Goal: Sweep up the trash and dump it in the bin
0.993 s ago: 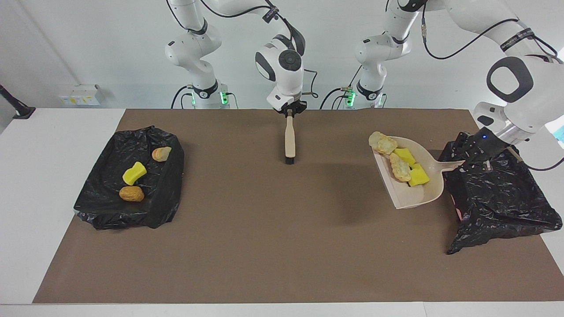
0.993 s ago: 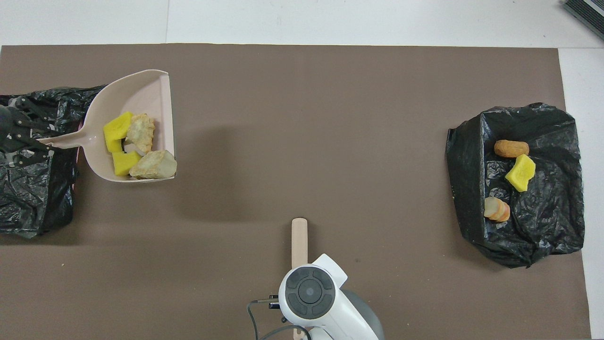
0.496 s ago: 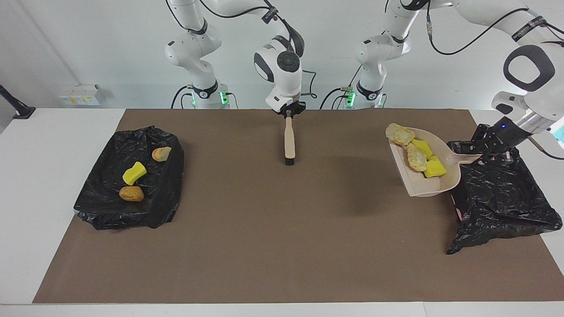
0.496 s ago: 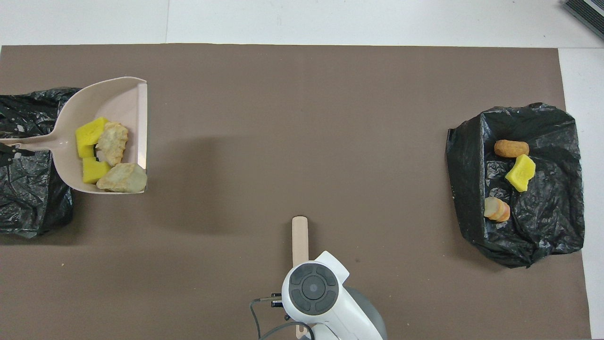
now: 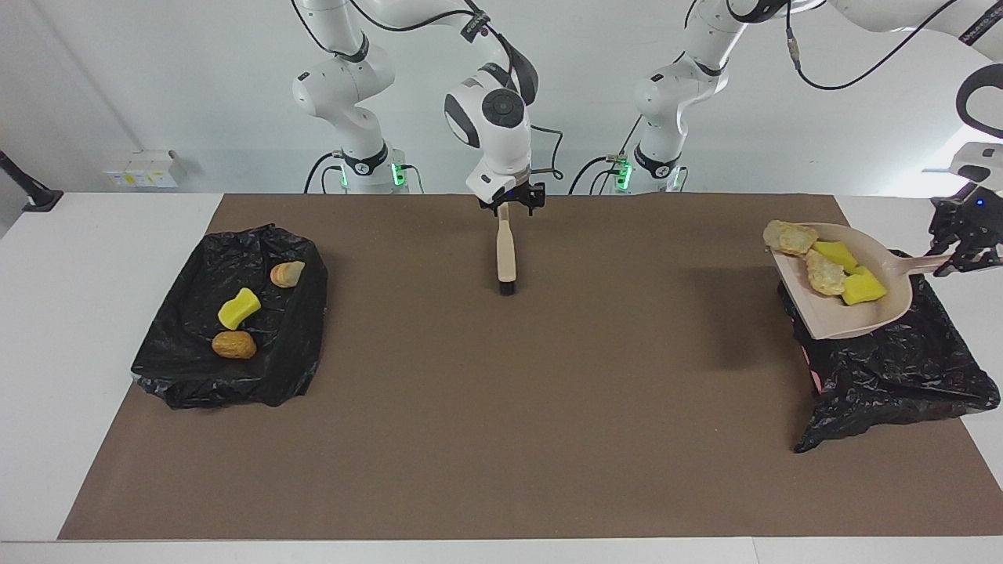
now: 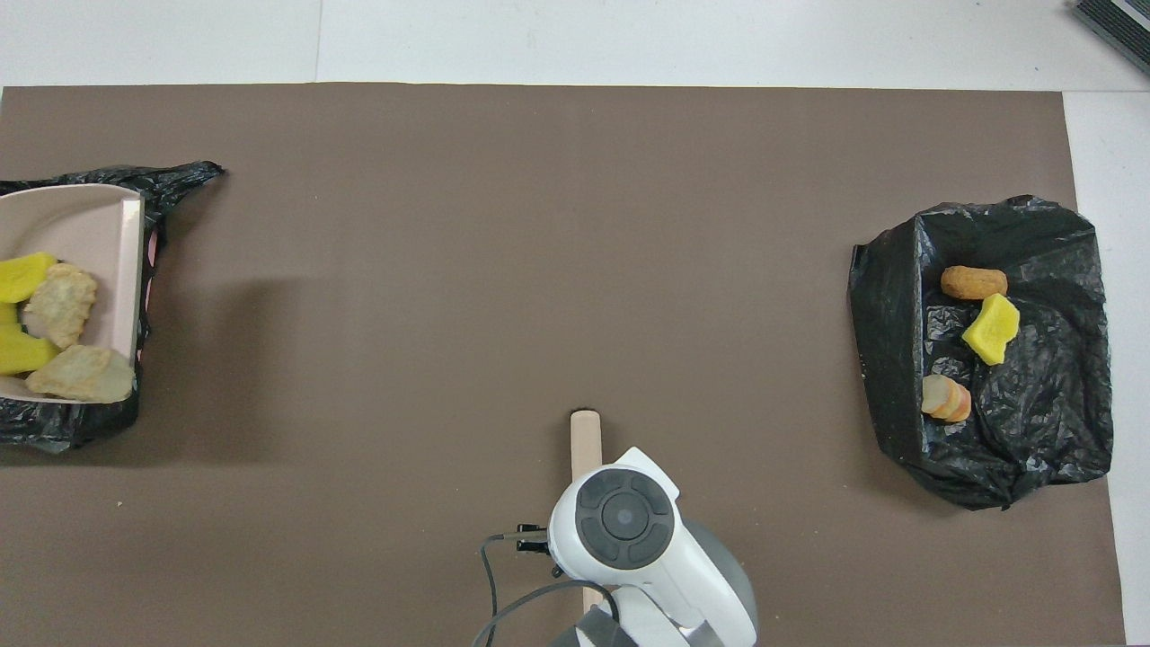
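The left gripper [image 5: 957, 252], closed on the dustpan [image 5: 850, 313] handle, risks spilling trash [image 5: 824, 271] beside the bin [image 5: 901, 368]; the right gripper [image 5: 513, 202] stands open around the brush [image 5: 506, 254].

A robotics lab: two white robot arms [image 5: 345, 86] at a brown-matted table [image 5: 501, 439].
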Tool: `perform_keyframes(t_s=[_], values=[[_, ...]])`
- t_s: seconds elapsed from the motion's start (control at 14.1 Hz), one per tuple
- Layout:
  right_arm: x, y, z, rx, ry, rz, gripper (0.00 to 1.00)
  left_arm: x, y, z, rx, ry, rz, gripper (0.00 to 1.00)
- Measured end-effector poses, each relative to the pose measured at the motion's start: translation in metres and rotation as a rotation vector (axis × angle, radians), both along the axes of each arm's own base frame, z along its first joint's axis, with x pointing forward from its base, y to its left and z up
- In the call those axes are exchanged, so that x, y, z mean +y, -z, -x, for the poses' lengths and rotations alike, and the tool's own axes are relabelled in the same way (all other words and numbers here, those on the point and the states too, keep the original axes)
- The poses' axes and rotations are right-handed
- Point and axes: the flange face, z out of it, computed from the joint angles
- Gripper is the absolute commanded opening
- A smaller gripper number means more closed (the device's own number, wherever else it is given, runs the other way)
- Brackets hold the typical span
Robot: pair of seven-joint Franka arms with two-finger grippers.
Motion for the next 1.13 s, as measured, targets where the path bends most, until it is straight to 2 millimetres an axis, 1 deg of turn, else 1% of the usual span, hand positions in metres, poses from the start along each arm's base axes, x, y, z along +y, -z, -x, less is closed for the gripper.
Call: perform_keyframes(t_s=[0.14,0.35,0.5,0.64,0.71,0.85,0.92,1.13], values=[[-0.025,-0.022,-0.037,-0.071,0.016,-0.002,1.0,0.012,-0.007,-0.009,-0.031,0.018,-0.093,0.0],[-0.065,-0.056,-0.084,-0.173,0.062,0.016,1.0,0.033,-0.017,-0.015,-0.08,0.05,-0.254,0.0],[-0.089,-0.075,-0.107,-0.213,0.098,0.031,1.0,0.036,-0.019,-0.018,-0.076,0.079,-0.346,0.0],[-0.12,-0.097,-0.129,-0.224,0.153,0.041,1.0,0.037,-0.018,-0.018,-0.053,0.076,-0.426,0.0],[-0.139,-0.11,-0.139,-0.225,0.163,0.045,1.0,0.037,-0.017,-0.019,-0.039,0.065,-0.48,0.0],[-0.171,-0.138,-0.154,-0.228,0.15,0.047,1.0,0.028,-0.014,-0.019,-0.022,0.042,-0.594,0.0],[-0.185,-0.152,-0.159,-0.233,0.147,0.046,1.0,0.018,-0.011,-0.019,-0.018,0.041,-0.657,0.0],[-0.226,-0.189,-0.172,-0.266,0.175,0.042,1.0,-0.025,-0.01,-0.02,-0.027,0.075,-0.819,0.0]])
